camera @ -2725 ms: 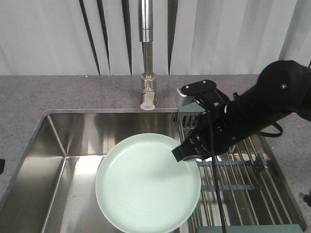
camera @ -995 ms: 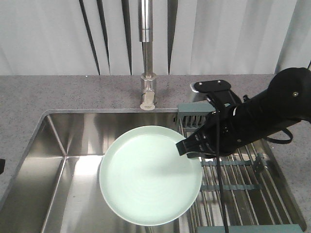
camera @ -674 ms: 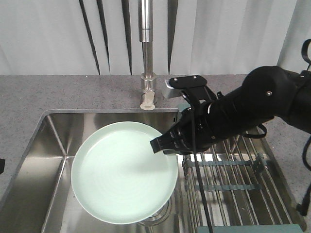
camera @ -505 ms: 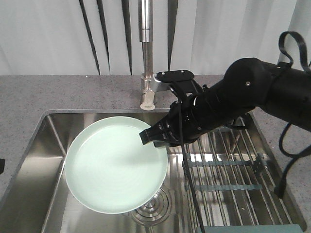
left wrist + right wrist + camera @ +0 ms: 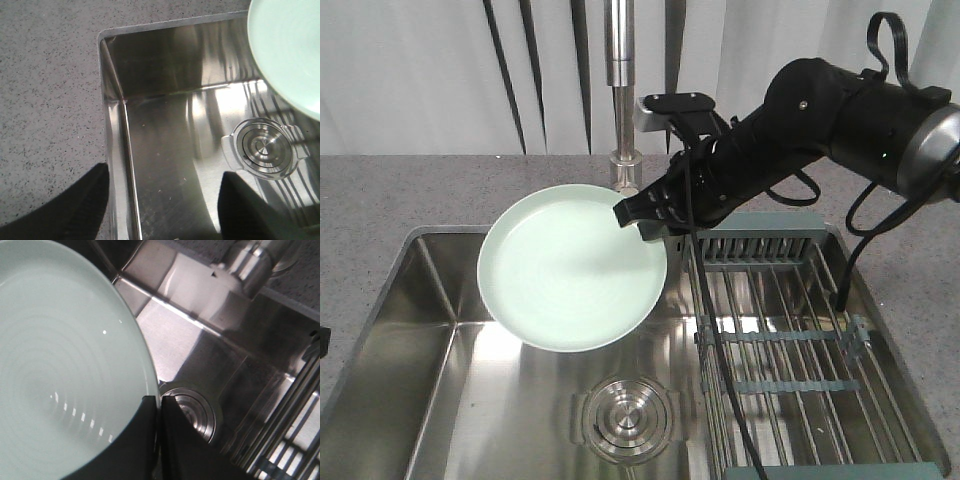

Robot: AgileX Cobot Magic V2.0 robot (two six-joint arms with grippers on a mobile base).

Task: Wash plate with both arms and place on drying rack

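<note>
Right wrist-mounted view first: the right hand (image 5: 157, 405) is seen clamped narrow on the rim of the plate (image 5: 65, 375), with the edge pinched between the fingers. The plate is held up in the air over the back of the sink (image 5: 430, 330), not rested on anything, close to the faucet (image 5: 620, 60). It's stretched out leftward from that hand, so its free edge is pointed toward the left hand (image 5: 165, 172), which is spread wide and empty above the sink's left corner. Any scrubbing would probably be done from that side. The rack (image 5: 790, 330) is off to the right, apart from the plate.
</note>
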